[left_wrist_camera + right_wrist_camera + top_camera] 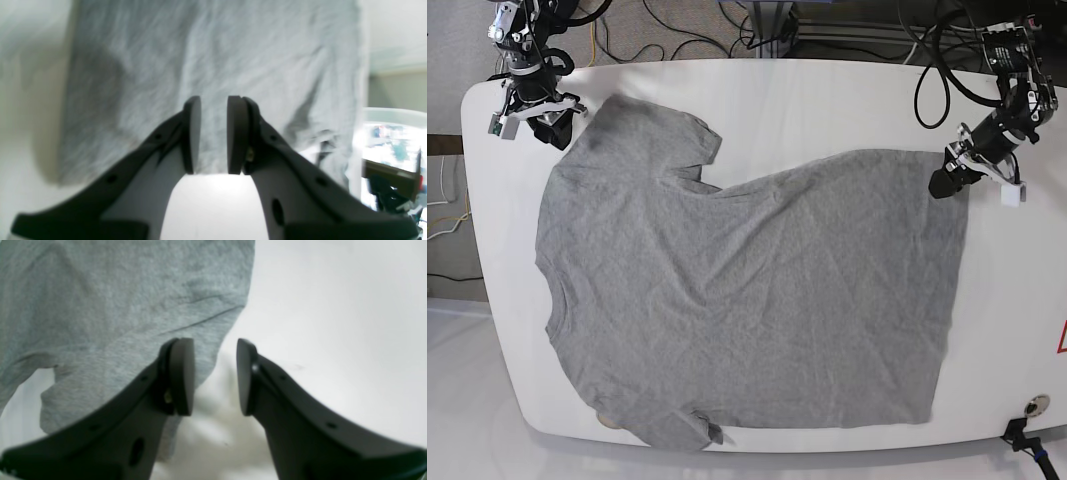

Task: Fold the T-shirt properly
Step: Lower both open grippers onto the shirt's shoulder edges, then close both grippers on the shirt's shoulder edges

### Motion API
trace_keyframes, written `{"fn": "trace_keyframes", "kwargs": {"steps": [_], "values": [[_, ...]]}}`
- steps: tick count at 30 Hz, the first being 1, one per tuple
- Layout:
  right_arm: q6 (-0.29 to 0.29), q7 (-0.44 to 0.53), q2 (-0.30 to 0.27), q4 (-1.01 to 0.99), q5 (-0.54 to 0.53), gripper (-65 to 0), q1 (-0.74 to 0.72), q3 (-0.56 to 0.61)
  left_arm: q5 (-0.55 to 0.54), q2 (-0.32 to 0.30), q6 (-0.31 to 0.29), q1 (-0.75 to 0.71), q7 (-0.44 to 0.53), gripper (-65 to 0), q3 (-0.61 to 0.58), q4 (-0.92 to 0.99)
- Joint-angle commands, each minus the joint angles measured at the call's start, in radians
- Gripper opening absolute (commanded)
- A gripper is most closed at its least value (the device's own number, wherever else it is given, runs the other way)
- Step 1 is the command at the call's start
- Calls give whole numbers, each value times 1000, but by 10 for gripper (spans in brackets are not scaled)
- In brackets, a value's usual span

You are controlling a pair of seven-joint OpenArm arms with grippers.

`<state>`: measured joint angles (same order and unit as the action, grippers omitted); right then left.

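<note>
A grey T-shirt (757, 300) lies spread flat on the white table (827, 100), neck toward the left and hem toward the right. My left gripper (947, 182) is at the hem's far right corner. In the left wrist view its pads stand apart over the shirt (233, 50) edge, so the left gripper (213, 135) is open and holds nothing. My right gripper (555, 125) is at the far left sleeve corner. In the right wrist view the right gripper (215, 376) is open; one finger overlaps the shirt (116, 306), the other is over bare table.
Cables (677, 30) run behind the table's far edge. A small round fitting (1030, 405) sits near the front right corner, with a red mark (1060, 340) at the right edge. A clear bin (393, 133) shows beyond the table in the left wrist view.
</note>
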<state>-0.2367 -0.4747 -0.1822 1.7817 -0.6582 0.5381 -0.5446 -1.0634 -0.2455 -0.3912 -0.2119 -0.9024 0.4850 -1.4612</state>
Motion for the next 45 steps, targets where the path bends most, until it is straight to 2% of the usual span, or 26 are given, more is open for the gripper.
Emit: {"fn": "trace_keyframes", "kwargs": {"steps": [1,12,13,18,22,26,35,37,39,41,45], "values": [[-6,22,-13,24,-12,-455,4,-6,-49,-21,-17,26,-10,-533,8,-11],[-2,21,7,-46,-4,-440,-31,-19,-26,7,-17,25,-29,-487,10,8],[-19,-9,40,-49,-2,-440,-54,5,2,30,-4,-7,-44,-491,2,12],[-69,-9,45,-47,-2,-443,-65,5,2,30,-4,-8,-44,-491,2,12],[-69,-9,71,-47,1,-443,-66,4,2,27,-4,-8,-44,-491,2,3],[-69,-9,74,-47,1,-443,-63,4,2,27,-2,-17,-44,-491,4,-62],[-71,-48,74,5,-1,-434,-59,2,8,25,-2,-19,-44,-487,34,-62],[-71,-48,82,13,-1,-382,-49,4,8,18,-2,-19,-44,-485,34,-60],[-71,-48,106,16,-1,-290,-48,4,8,15,-2,-19,-44,-484,34,-60],[-72,-48,109,16,-1,-229,-46,4,8,13,-2,-21,-44,-445,34,-60],[-89,-48,140,16,-1,-233,-23,1,12,13,-2,-25,-42,-291,65,-60]]}}
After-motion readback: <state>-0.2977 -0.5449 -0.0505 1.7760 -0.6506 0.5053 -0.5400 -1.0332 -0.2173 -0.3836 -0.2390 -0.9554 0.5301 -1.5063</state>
